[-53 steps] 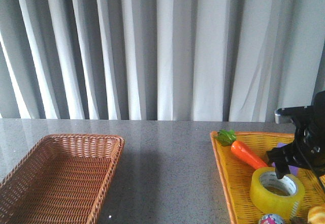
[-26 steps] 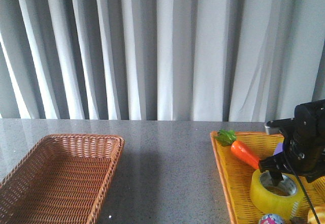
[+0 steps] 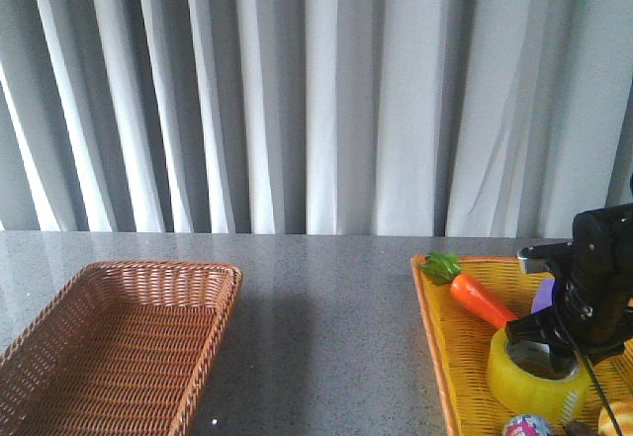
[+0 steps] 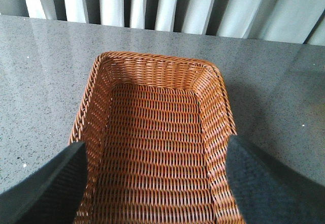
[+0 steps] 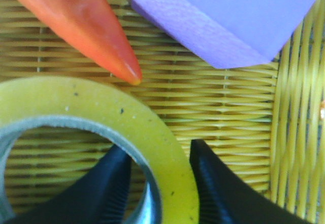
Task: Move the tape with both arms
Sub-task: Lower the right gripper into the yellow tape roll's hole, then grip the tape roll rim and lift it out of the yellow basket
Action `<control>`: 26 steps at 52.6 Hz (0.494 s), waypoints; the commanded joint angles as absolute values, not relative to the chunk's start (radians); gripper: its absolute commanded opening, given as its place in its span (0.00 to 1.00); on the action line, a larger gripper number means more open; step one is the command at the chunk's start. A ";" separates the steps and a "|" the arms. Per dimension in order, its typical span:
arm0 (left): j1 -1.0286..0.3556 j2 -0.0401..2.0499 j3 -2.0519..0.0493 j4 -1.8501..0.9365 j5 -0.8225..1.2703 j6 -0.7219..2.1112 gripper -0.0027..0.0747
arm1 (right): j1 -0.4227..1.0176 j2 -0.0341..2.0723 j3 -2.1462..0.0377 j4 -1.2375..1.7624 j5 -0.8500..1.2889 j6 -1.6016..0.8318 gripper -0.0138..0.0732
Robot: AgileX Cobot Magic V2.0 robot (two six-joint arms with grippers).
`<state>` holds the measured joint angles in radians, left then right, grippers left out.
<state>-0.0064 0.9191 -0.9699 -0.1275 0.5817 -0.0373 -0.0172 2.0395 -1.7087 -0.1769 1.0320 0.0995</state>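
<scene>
While lying flat in the yellow tray (image 3: 447, 357), tape (image 3: 524, 382): translucent yellow, pale core | right tool (image 5: 157, 183): straddling its wall | left tool (image 4: 155, 183): spread

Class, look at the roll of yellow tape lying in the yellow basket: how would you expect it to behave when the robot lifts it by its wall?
The tape looks thick-walled and round, so probably stiff, not floppy. Its glossy side may be somewhat slippery. Lying flat now, it shouldn't roll, but might once tipped on edge.

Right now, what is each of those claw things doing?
Left gripper: open, over the brown wicker basket, holding nothing.
Right gripper: fingers straddling the yellow tape roll's wall; not clearly clamped.
</scene>
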 commanded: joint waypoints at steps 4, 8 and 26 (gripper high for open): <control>-0.011 0.918 -1.003 -0.133 0.513 -0.039 0.73 | -0.064 1.982 -1.739 -0.169 1.028 0.095 0.26; -0.011 0.918 -1.003 -0.131 0.513 -0.039 0.73 | -0.073 1.972 -1.739 -0.169 1.041 0.090 0.24; -0.011 0.918 -1.003 -0.131 0.510 -0.039 0.73 | -0.070 1.836 -1.882 0.029 1.076 -0.022 0.25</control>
